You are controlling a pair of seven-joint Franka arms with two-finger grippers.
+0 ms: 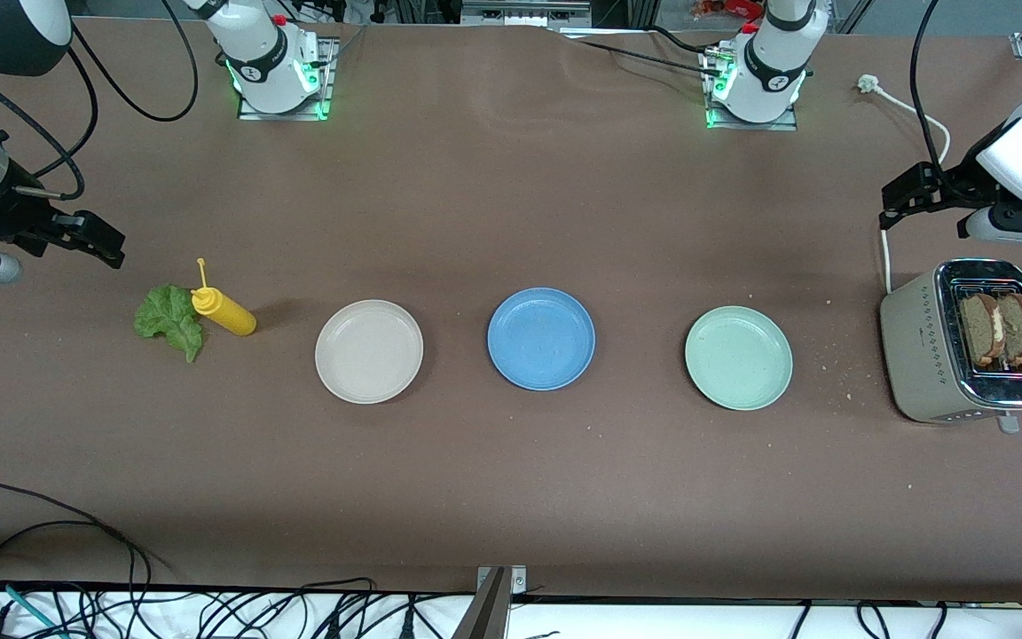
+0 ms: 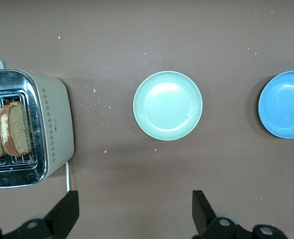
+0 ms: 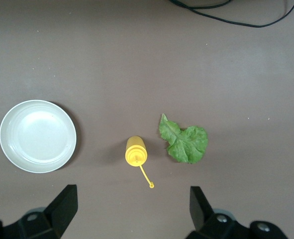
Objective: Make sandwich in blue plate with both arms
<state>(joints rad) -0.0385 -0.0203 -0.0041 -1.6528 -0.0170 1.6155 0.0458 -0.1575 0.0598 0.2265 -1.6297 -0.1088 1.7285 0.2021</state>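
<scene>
The blue plate (image 1: pixel 540 338) lies at the table's middle with nothing on it; the left wrist view catches it too (image 2: pixel 284 103). The sandwich's parts lie apart. Two brown bread slices (image 1: pixel 999 330) (image 2: pixel 15 129) stand in the toaster's slots. A ruffled lettuce leaf (image 1: pixel 169 318) (image 3: pixel 185 141) lies flat toward the right arm's end. My left gripper (image 1: pixel 900 200) (image 2: pixel 136 209) hangs open over bare table beside the toaster, holding nothing. My right gripper (image 1: pixel 105 248) (image 3: pixel 133 204) hangs open over bare table close to the leaf, also holding nothing.
A beige plate (image 1: pixel 369 351) (image 3: pixel 38 136) and a mint-green plate (image 1: pixel 738 357) (image 2: pixel 167 105) flank the blue one. A yellow squeeze bottle (image 1: pixel 223 311) (image 3: pixel 136 151) lies beside the leaf. The toaster (image 1: pixel 919 355) (image 2: pixel 57 124) stands at the left arm's end, with its white cord (image 1: pixel 886 257).
</scene>
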